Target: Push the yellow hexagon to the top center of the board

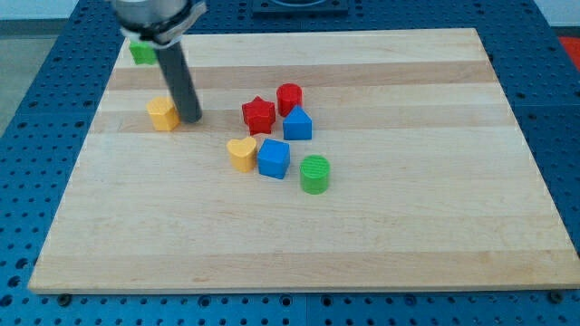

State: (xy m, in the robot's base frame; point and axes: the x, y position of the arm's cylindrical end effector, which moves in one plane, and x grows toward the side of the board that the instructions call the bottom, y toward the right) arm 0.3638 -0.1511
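Note:
The yellow hexagon (162, 114) lies on the wooden board (299, 235) at the view's left, in the upper half. My rod comes down from the view's top left, and my tip (190, 119) rests on the board just right of the yellow hexagon, close to or touching its right side.
A green block (141, 52) sits at the board's top left corner, partly hidden by the arm. Near the centre are a red star (258, 113), red cylinder (289, 96), blue house-shaped block (297, 124), yellow heart (241, 153), blue cube (274, 158) and green cylinder (314, 174).

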